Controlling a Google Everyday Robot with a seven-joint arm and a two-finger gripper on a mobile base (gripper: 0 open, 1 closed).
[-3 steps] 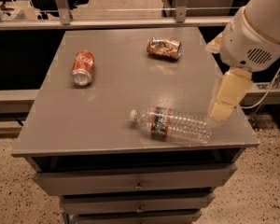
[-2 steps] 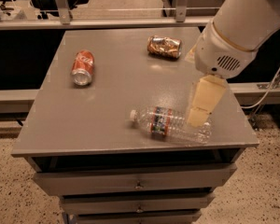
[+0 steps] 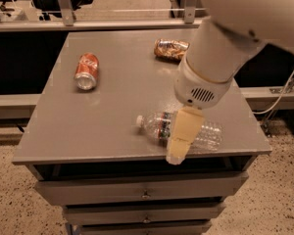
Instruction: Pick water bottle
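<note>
The water bottle, clear ribbed plastic with a white cap and a red-and-blue label band, lies on its side near the front edge of the grey cabinet top, cap pointing left. My gripper hangs from the white arm over the bottle's middle, its cream-coloured finger covering part of the bottle. The part of the bottle behind the finger is hidden.
A red soda can lies on its side at the back left. A dented brown-and-silver can lies at the back, just beside the arm. Drawers are below the front edge. A cable hangs at the right.
My arm and gripper have moved left and toward the front, from beside the bottle's right end to over its middle. The bottle and cans have not moved.
</note>
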